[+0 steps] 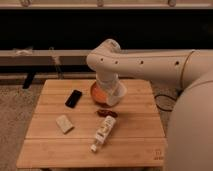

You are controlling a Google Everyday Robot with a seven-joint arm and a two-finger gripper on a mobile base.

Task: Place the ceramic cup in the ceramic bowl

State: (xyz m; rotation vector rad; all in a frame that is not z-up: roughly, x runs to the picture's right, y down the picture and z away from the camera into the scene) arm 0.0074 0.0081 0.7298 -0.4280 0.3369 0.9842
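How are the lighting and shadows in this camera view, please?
Camera view: warm, even light on the wooden table; only a soft shadow under the arm; the background behind the table is nearly black; no glare on the ceramic bowl; the gripper, shut on the ceramic cup over the bowl, sits shaded below the wrist.
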